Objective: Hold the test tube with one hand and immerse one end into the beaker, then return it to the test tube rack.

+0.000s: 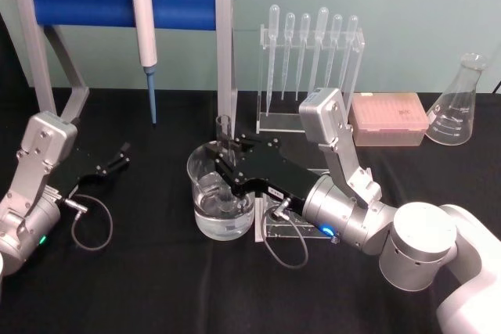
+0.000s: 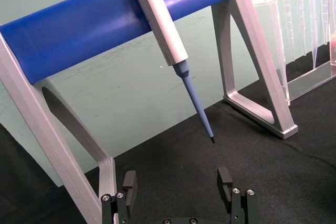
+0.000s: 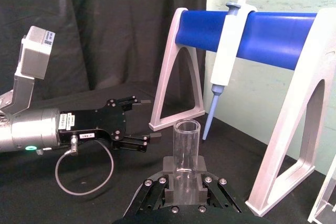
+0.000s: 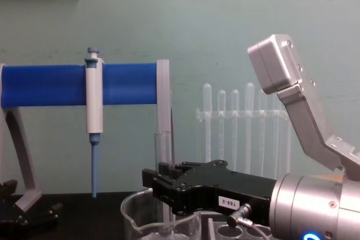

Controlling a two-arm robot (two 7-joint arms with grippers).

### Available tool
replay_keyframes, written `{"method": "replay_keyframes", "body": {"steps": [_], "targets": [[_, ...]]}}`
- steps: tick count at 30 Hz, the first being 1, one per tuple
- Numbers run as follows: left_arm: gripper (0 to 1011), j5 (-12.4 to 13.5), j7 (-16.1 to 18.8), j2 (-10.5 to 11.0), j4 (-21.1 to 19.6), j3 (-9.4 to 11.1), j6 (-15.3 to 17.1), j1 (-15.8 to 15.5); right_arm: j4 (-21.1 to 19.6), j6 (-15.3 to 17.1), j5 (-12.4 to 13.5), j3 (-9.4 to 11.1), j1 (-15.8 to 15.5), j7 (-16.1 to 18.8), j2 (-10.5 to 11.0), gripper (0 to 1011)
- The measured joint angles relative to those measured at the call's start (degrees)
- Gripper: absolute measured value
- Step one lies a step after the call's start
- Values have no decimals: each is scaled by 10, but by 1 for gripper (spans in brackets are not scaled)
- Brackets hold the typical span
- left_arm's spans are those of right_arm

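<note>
Glass stands inside glass at the middle of the black worktop (image 1: 156, 287). The test tube (image 1: 224, 137) is upright, its flared rim pointing at the ceiling and its round end down in the beaker (image 1: 196, 185). That end seems to sit in the water at the bottom, though the curved wall bends the view too much to say how deep.

The right claw (image 1: 228, 176) reaches in level from the robot's right and is clenched on the tube about midway up, one finger on each side. Its own wrist view shows the tube (image 3: 186, 150) rising straight out from between the pads.

The left claw (image 1: 119, 156) rests low on the worktop well off to the left, released and holding nothing. It has no part in this.

What matters next is where the rack (image 1: 283, 230) lies. It is just beside the beaker on the robot's right, tucked partly under the right wrist, so it is back along the arm's own reach and not ahead of it. I judge the dip to be as good as made.

The tube's long axis is vertical and should stay so. It needs a straight lift to clear the beaker's rim before any sideways carry. Dragging it across early would knock glass against glass.
</note>
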Motion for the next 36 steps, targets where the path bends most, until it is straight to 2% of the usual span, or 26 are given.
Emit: {"method": "replay_keyframes", "body": {"steps": [36], "targets": [[1000, 0, 0, 0, 0, 0, 0, 0, 0, 0, 0, 0, 0, 0, 0, 225]]}}
